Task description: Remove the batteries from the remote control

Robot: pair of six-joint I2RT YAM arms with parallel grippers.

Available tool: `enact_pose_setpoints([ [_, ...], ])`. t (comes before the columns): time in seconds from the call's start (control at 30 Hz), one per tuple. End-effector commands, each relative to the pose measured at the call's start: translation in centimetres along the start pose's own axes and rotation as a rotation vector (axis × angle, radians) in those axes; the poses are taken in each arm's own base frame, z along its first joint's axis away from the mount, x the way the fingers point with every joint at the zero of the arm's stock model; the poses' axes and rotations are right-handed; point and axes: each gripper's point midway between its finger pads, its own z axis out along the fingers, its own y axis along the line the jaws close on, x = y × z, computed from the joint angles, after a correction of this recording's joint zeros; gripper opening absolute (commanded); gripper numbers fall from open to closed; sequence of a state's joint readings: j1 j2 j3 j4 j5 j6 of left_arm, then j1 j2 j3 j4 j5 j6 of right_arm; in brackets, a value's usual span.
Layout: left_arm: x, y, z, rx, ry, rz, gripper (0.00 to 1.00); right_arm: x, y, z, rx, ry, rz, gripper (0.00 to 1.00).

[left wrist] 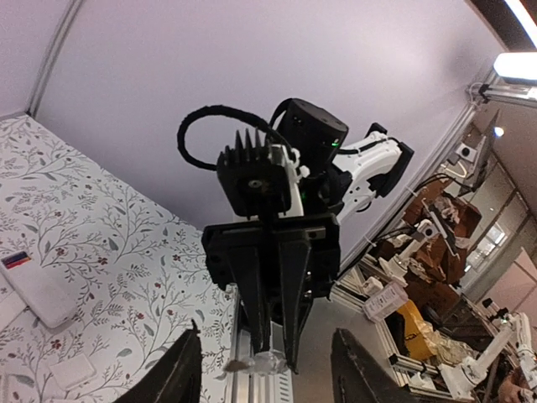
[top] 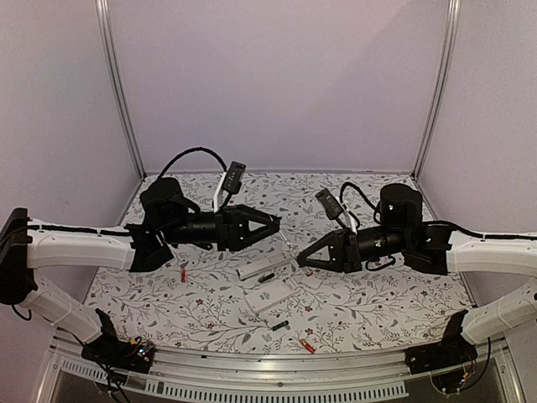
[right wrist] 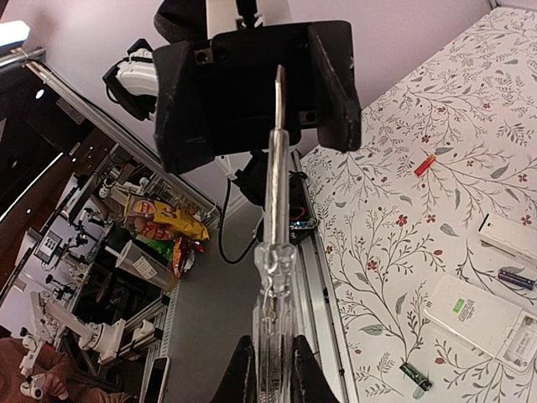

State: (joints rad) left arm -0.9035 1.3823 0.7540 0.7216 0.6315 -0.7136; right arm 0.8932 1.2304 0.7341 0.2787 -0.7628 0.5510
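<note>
A see-through screwdriver is pinched tight by the right gripper. Its metal tip is pointed up into the gap of the left gripper, whose jaws are spread wide with nothing held. Both grippers are raised above the flowery table. The open remote is found on the table just under and between them, with its long side laid across from left to right. A dark battery can be seen on the table just in front of it. The right gripper looks a little nearer to it, so the tool would have to be tipped down. A second remote is laid just in front. A red battery, a black-and-green battery and an orange-red battery are scattered on the table. A small green mark is seen on the second remote, but no words can be read.
</note>
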Motion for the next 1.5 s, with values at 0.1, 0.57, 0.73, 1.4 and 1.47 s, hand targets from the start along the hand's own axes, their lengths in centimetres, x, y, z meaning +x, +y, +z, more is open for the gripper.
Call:
enact_pose_setpoints([
  [0.1, -0.1, -0.9, 0.6, 0.047, -0.003, 0.004, 0.33, -1.0, 1.1, 0.3, -0.079, 0.002, -0.016, 0.00],
  [0.57, -1.7, -0.9, -0.6, 0.002, -0.117, 0.002, 0.00, -2.8, 0.4, -1.5, -0.057, -0.115, -0.016, 0.63],
  [0.73, -4.5, -1.0, -2.5, -0.044, -0.298, 0.003, 0.00, -5.0, -1.2, -3.1, 0.084, -0.309, 0.004, 0.88],
  [1.4, -6.7, -0.8, -4.3, -0.085, -0.459, 0.001, 0.00, -8.5, 1.0, 0.5, -0.034, -0.501, 0.038, 0.58],
  [1.47, -6.6, -0.7, -4.3, -0.090, -0.456, 0.001, 0.00, -8.6, 1.0, 0.7, -0.036, -0.500, 0.036, 0.55],
])
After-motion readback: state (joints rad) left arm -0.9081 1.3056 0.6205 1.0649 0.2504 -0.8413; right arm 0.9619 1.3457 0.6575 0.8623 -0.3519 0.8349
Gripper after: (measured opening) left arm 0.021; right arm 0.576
